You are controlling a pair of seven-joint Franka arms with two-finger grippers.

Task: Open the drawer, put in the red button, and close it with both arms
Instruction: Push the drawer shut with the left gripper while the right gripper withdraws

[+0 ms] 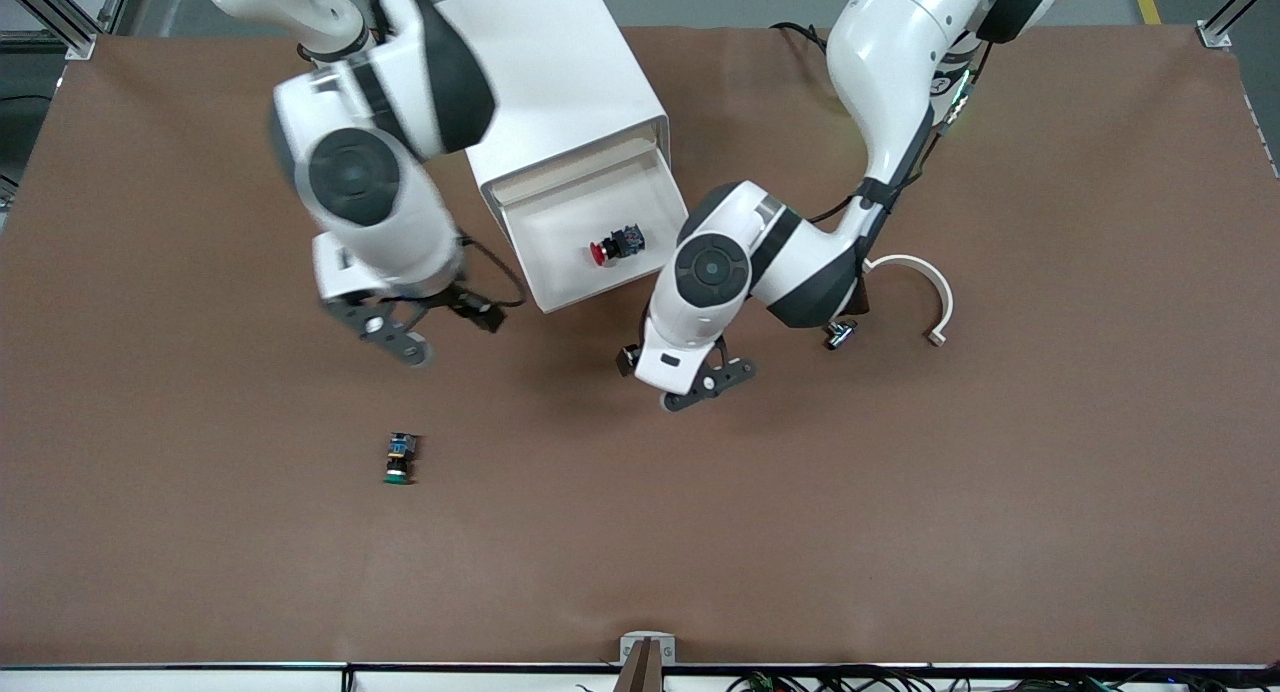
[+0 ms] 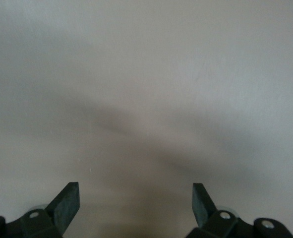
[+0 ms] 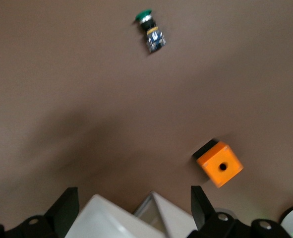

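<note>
Closing was judged to be the step in hand, since the red button (image 1: 616, 245) was seen lying on its side in the pulled-out drawer (image 1: 560, 277) at the foot of the cabinet (image 1: 560, 82). Toward the right arm's end, the right gripper (image 1: 392, 338) was held over the bare table (image 1: 900, 492) just beside the drawer front, fingers (image 3: 67, 208) spread wide and empty; the green button (image 1: 400, 459) lay nearer the camera. At the drawer's other corner, the left gripper (image 1: 708, 384) was poised over the table, fingers (image 2: 67, 203) likewise wide and holding nothing. A good close would probably call for both grippers to be set against the drawer front and pressed evenly, so that the tray was not skewed.
</note>
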